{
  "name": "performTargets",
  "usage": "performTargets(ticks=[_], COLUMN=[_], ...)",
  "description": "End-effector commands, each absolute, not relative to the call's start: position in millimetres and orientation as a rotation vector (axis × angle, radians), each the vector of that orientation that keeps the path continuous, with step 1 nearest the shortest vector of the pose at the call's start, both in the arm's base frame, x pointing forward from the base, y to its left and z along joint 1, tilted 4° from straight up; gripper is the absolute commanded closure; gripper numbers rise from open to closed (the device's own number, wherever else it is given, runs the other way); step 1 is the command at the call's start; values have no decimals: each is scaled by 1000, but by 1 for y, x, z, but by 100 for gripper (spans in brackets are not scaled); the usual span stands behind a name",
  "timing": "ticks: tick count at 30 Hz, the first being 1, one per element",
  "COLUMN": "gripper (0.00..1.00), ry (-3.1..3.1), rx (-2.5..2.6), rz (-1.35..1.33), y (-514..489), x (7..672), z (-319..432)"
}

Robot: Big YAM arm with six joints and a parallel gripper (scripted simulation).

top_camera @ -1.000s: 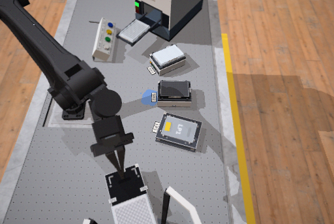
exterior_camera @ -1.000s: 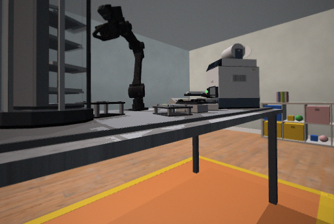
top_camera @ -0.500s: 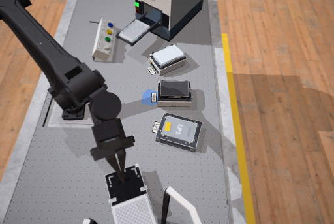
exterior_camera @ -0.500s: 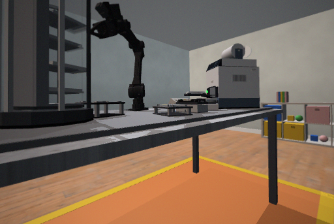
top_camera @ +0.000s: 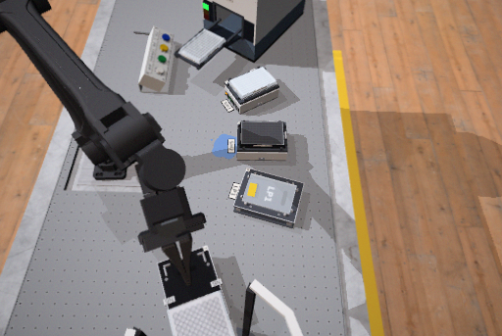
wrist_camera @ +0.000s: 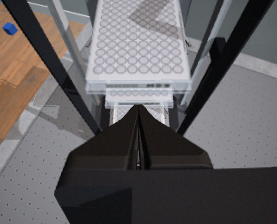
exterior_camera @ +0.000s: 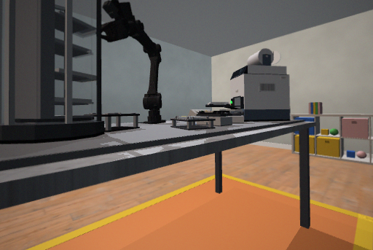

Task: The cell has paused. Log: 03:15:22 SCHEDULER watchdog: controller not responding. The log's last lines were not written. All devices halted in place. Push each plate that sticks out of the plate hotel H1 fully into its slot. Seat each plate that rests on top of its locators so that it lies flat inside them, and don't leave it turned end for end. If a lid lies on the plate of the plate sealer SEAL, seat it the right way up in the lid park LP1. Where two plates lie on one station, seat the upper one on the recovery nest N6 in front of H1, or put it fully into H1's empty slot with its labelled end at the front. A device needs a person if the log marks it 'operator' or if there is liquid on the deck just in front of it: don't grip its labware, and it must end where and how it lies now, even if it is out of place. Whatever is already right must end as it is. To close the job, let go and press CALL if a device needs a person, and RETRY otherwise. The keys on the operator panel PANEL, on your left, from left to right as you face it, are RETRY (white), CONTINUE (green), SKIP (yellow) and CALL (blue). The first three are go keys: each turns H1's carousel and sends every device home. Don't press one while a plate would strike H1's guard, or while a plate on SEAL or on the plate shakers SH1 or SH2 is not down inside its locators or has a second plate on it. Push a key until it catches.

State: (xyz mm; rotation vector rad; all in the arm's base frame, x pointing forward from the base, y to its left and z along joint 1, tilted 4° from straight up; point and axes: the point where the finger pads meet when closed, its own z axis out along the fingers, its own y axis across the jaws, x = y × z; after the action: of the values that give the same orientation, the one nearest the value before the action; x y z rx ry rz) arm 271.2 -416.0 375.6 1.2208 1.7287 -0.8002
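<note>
The protruding plate (wrist_camera: pixel 137 42) sticks out of plate hotel H1 (exterior_camera: pixel 67 61) toward the pincer (wrist_camera: pixel 139 111), directly ahead of and just beyond its tips. The pincer is clenched, fingers pressed together, grasping nothing. The arm (top_camera: pixel 74 87) reaches from its base across the counter (top_camera: pixel 294 264), its wrist angled down over the black recovery nest N6 (top_camera: pixel 196 280). The wrist view alone shows 2 further plates stacked lower in the hotel; the top view alone shows the blue liquid (top_camera: pixel 219 146) beside 1 shaker.
</note>
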Motion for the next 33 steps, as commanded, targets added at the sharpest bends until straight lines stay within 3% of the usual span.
performTargets(ticks=[1, 33], gripper=[100, 100], ry=[1677, 1698], rx=[1202, 1212], rz=[-820, -813], y=[-435, -443], x=[277, 280], z=[408, 395])
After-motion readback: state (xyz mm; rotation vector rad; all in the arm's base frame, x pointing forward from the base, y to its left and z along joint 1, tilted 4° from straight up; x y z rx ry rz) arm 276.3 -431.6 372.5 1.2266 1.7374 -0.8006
